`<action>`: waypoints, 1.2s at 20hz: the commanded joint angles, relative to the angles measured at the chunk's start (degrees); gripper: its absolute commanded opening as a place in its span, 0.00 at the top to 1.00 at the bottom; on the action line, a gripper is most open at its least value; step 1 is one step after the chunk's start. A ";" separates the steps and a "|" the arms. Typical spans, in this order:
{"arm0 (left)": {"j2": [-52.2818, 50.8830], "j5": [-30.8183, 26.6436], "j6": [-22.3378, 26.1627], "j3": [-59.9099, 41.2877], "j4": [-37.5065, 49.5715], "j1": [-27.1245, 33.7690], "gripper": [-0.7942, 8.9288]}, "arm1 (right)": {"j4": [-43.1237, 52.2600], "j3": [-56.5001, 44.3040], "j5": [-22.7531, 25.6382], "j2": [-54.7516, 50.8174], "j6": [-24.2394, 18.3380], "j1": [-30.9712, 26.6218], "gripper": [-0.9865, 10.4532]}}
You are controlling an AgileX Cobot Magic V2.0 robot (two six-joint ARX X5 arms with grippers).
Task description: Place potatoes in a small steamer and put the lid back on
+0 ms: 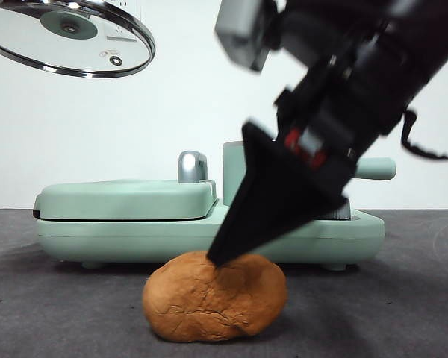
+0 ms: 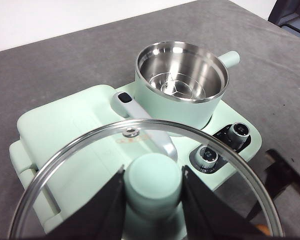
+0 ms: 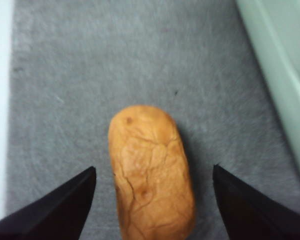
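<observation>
The potato [image 1: 214,297] is orange-brown with cracked skin and lies on the grey table in front of the cooker. My right gripper [image 3: 154,175] is open, a jaw on each side of the potato [image 3: 151,172] without touching it; in the front view it [image 1: 222,257] comes down from the upper right, its tip at the potato's top. The small steamer [image 2: 180,82], mint-green with a steel rim, stands open and empty on the cooker's burner side. My left gripper [image 2: 153,182] is shut on the lid's knob [image 2: 153,180] and holds the glass lid [image 1: 67,36] high at the upper left.
The mint-green cooker base [image 1: 343,231] carries a flat hinged grill cover [image 1: 127,198] with a chrome handle [image 1: 192,165]. Two control dials [image 2: 207,156] sit on the base below the pot. The pot's side handle [image 1: 375,168] points right.
</observation>
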 commanded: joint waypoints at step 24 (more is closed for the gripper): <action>-0.28 -1.49 0.22 0.90 1.51 -0.11 0.91 | -17.59 2.73 10.64 -12.13 24.79 -1.09 0.72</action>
